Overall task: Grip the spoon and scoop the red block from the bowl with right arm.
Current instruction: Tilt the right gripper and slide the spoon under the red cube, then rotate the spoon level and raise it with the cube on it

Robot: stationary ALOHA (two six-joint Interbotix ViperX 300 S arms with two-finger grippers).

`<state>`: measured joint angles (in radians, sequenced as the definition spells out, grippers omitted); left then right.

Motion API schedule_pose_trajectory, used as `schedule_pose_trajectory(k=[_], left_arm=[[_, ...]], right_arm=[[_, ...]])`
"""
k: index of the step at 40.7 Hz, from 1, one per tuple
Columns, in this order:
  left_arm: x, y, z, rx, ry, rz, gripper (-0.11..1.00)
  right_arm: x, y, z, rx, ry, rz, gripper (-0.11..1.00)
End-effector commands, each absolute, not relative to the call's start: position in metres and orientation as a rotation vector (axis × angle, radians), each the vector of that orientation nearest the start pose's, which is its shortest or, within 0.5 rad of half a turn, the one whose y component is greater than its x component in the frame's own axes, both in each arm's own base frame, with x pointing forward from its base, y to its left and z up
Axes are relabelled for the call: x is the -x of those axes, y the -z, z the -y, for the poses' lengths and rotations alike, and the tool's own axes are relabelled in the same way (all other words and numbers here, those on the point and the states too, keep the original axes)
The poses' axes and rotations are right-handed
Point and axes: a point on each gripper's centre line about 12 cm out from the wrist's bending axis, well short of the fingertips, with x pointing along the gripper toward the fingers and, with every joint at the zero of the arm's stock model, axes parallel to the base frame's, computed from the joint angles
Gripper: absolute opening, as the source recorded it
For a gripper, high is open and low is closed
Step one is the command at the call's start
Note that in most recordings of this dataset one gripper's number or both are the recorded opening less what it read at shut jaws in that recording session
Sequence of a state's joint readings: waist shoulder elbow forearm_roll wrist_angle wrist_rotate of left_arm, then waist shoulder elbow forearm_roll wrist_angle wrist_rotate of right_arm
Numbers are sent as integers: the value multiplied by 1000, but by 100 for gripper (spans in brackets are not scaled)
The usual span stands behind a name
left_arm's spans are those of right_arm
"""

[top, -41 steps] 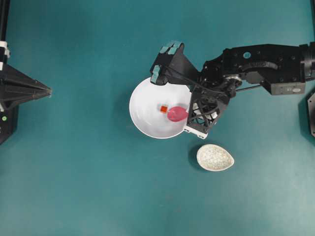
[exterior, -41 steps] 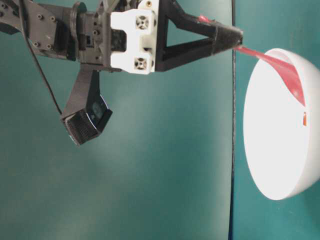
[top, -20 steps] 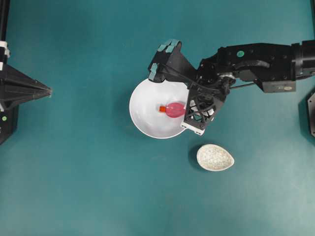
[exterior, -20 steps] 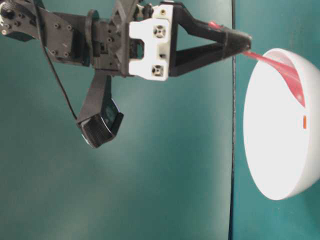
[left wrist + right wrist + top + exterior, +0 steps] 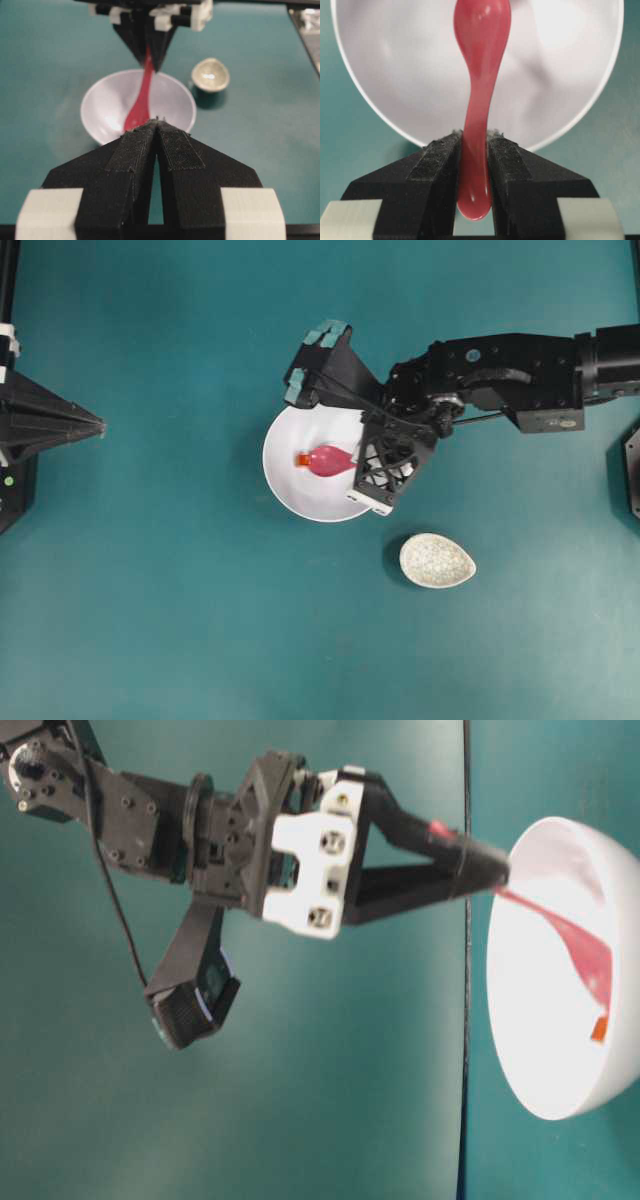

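The white bowl (image 5: 283, 486) sits mid-table. My right gripper (image 5: 358, 462) hangs over its right rim, shut on the handle of the pink spoon (image 5: 326, 460). The wrist view shows the handle clamped between both pads (image 5: 440, 155), its scoop (image 5: 481, 27) reaching down into the bowl (image 5: 395, 75). The red block (image 5: 303, 459) touches the scoop's left tip inside the bowl. At table level the block (image 5: 600, 1028) lies at the low end of the slanted spoon (image 5: 570, 935). It is hidden in the right wrist view. My left gripper (image 5: 97, 425) rests far left, shut and empty.
A small speckled cream dish (image 5: 437, 560) stands on the teal table, just right of and below the bowl. In the left wrist view it (image 5: 210, 75) lies beyond the bowl (image 5: 102, 112) on the right. A dark fitting (image 5: 632, 470) sits at the right edge.
My right gripper has moved left and tilted down. The spoon's scoop slid left across the bowl, pushing the red block ahead of its tip. The left arm stayed still.
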<state>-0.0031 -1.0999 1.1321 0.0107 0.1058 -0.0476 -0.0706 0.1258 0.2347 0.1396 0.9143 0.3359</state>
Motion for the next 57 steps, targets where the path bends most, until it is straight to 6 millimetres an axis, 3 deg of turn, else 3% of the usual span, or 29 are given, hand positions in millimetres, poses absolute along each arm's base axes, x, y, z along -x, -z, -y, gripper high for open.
schedule_pose_trajectory(k=[1,26,47,57], left_arm=[[-179,-300,0,32,0,-117,0],[-179,-301,0,34,0,-114,0],[-179,-300,0,35,0,-115,0],[-179,-300,0,37,0,-117,0]], right_arm=[[-423,-216,18,-480,224,-1184,22],[-436,-225,20,-492,217,-1079,22],[-413,-221,9,-484,192,-964,22],[-389,-219,5,-485,179,-872,22]])
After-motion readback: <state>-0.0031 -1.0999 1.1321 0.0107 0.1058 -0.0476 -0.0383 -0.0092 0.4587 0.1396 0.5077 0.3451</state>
